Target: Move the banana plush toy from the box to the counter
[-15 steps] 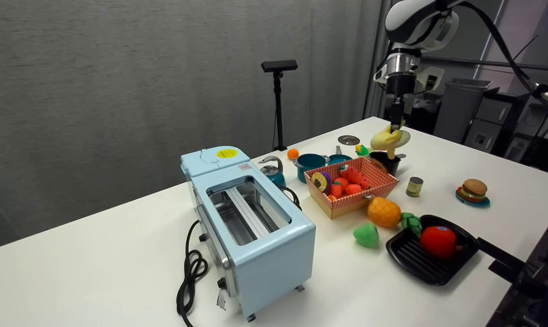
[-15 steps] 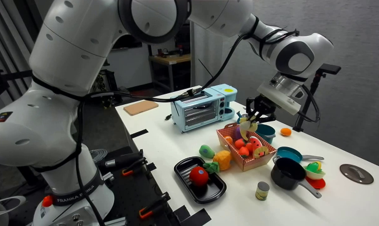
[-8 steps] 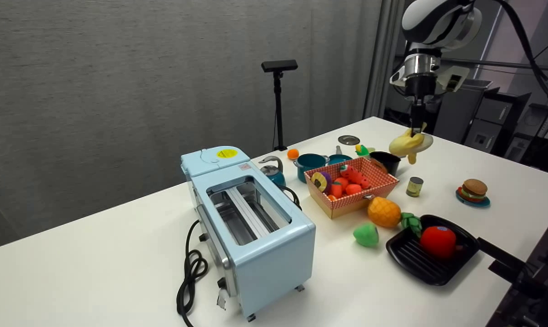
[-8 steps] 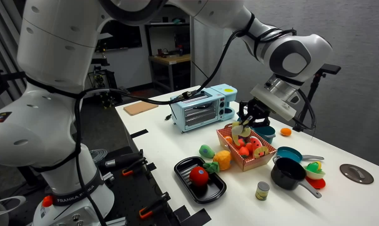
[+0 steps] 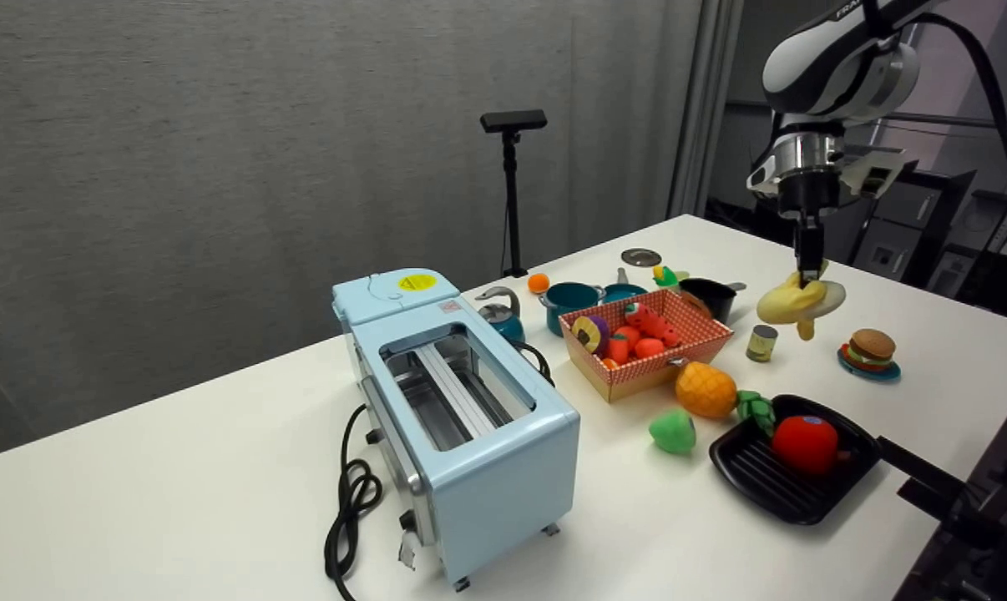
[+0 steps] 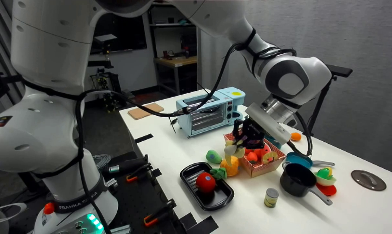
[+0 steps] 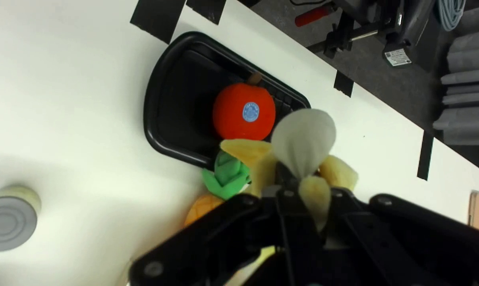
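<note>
The banana plush toy (image 5: 791, 302) is pale yellow with a whitish end and peel flaps. My gripper (image 5: 808, 269) is shut on it and holds it in the air above the counter (image 5: 220, 467). In an exterior view the toy (image 6: 232, 150) overlaps the orange pineapple toy, with the gripper (image 6: 242, 142) just above it. In the wrist view the toy (image 7: 303, 137) sticks out between and around the black fingers (image 7: 289, 192), hiding part of the fingertips. The red-checked box (image 5: 641, 382) stands on the counter, apart from the toy, with several fruit toys inside.
A black pan (image 5: 758, 492) holds a red fruit toy (image 5: 805, 445). Near it lie the pineapple toy (image 5: 706, 390) and a green toy (image 5: 673, 431). A can (image 5: 761, 343), a burger toy (image 5: 870, 351), a black pot (image 6: 296, 182) and the blue toaster (image 5: 503, 492) stand on the counter.
The gripper has carried the banana plush toy away from above the red-checked box, rightward and lower in one exterior picture, leftward and lower in the opposite one. It stays gripped; the box has not moved.
</note>
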Robot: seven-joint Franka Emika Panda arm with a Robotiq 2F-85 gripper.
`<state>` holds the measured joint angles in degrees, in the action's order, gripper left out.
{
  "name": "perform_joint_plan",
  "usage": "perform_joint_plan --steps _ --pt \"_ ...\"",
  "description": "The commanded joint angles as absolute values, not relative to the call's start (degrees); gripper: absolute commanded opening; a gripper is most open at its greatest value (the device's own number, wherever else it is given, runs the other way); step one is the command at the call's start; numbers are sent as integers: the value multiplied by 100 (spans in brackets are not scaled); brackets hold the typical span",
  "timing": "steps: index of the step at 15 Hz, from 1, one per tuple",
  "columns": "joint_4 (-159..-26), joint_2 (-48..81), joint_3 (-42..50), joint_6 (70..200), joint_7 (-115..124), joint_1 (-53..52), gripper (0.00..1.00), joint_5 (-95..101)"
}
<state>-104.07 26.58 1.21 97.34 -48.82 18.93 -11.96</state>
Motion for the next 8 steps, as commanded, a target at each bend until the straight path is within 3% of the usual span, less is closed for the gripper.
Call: perform_joint_plan --steps 1,8 --pt "-11105 2265 282 10059 -4966 1766 2 -982" --pt "-11634 2099 431 10082 -5027 1812 2 -551"
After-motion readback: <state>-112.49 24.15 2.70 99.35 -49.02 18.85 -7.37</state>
